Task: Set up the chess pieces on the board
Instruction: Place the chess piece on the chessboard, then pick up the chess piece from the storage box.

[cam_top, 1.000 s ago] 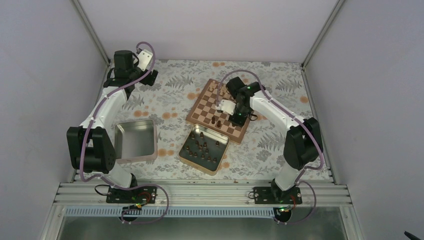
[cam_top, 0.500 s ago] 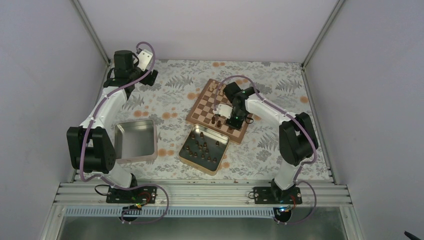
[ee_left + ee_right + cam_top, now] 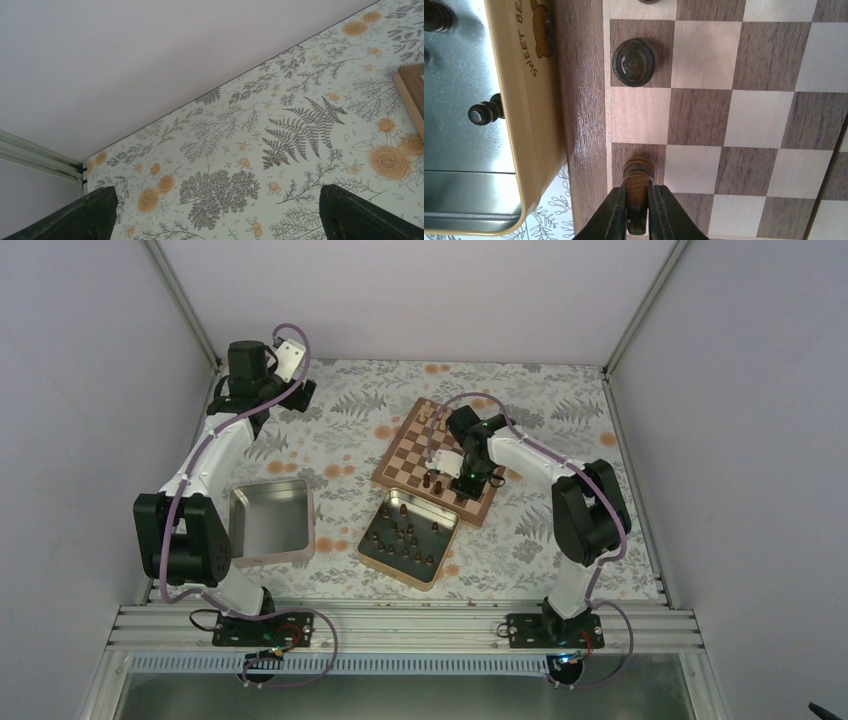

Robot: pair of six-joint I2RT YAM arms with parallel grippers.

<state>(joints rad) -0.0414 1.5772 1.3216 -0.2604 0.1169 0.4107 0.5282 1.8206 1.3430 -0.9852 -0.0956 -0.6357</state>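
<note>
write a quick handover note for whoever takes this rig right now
left gripper: open, holding nothing, over the floral tablecloth at the far left.
right gripper: shut on a dark chess piece, over a dark edge square of the chessboard beside the tin; contact with the square cannot be told.
done: at least one dark piece stands in that edge row.
left: release this one, then move the dark pieces in the tin onto the board.
</note>
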